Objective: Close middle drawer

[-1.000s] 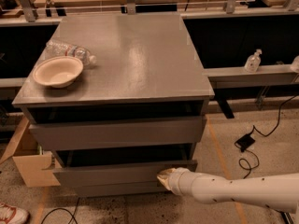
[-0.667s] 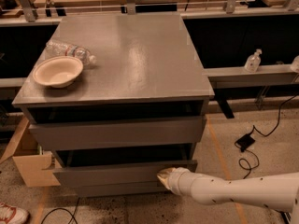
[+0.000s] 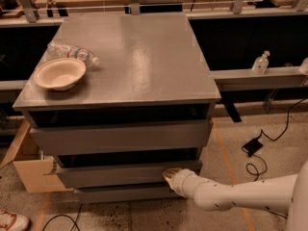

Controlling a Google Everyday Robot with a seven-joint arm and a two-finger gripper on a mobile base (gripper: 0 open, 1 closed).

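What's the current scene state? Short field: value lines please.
target: middle drawer, looks partly open, dark gap above its front
hand: hand at the right end of the middle drawer's front, at or very near contact
top drawer: top drawer, taller front, dark gap above it too
bottom drawer: bottom drawer, narrowest front, below the target
cabinet top: cabinet top carries a bowl and a plastic bottle lying on its side, both at the left
floor: cardboard box left of the cabinet

Grey cabinet top (image 3: 144,61) is carrying a bowl (image 3: 59,73) at upper left, with a bottle (image 3: 72,52) lying just behind it. The gripper (image 3: 171,176) is sitting lower centre, at the middle drawer (image 3: 115,174).
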